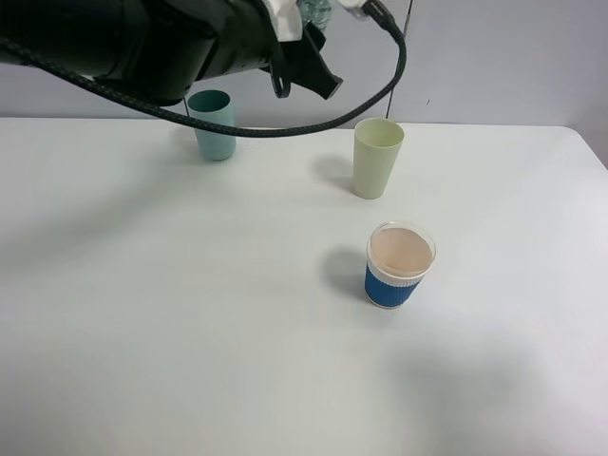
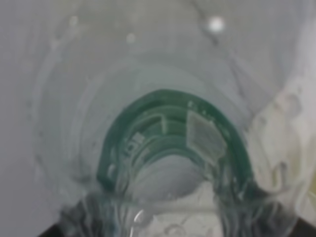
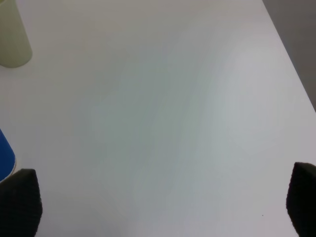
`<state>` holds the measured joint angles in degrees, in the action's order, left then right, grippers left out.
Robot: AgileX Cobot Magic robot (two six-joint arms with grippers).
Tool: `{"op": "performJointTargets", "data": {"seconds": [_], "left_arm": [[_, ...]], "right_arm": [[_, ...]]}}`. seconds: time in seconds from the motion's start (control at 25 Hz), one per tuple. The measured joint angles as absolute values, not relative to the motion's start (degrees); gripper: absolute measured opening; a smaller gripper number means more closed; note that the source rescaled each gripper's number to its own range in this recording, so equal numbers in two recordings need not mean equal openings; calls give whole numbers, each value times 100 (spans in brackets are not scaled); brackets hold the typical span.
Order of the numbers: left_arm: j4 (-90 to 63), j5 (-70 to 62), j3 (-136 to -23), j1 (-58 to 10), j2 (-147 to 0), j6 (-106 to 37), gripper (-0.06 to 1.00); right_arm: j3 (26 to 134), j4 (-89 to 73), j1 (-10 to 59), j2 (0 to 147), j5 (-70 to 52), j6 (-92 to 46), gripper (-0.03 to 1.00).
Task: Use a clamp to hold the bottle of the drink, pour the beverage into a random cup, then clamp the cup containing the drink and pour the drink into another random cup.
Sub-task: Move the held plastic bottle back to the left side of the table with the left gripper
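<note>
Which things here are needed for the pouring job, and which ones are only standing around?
Needed: bottle, pale green cup, blue-sleeved paper cup.
Only standing around: teal cup.

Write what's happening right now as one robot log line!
left fingers: shut on bottle, held high | right fingers: open, empty, over table | yellow-green cup, blue cup, teal cup: upright, apart

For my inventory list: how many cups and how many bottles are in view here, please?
Cups: 3 - dark teal tapered cup, pale yellow-green tapered plastic cup, blue-sleeved paper cup
Bottles: 1 - clear plastic bottle with dark green label
Total: 4
</note>
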<state>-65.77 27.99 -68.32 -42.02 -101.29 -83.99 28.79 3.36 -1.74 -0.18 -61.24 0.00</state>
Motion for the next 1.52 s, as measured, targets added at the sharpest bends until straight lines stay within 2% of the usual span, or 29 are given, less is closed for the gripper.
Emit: {"op": "performJointTargets", "data": {"seconds": [0.2, 0.52, 0.68, 0.92, 1.24, 1.52], "left_arm": [[-5648, 2717, -5937, -3812, -9690, -6154, 0], [-1833, 2756, -4424, -2988, -9024, -2355, 0], [-767, 3088, -3870, -2559, -8972, -1038, 0], [-285, 3210, -3280, -2223, -8972, -774, 0], [-188, 4042, -2469, -1556, -9141, -1377, 0], [0, 4465, -2323, -1472, -9710, -1302, 0]], "right_arm": [[2879, 336, -174, -18, -6124, 0, 100], [2879, 336, -174, -18, -6124, 0, 100], [2879, 336, -174, -18, -6124, 0, 100], [2879, 336, -174, -18, -6124, 0, 100], [2879, 336, -174, -18, -6124, 0, 100], [2879, 336, -174, -18, -6124, 0, 100]]}}
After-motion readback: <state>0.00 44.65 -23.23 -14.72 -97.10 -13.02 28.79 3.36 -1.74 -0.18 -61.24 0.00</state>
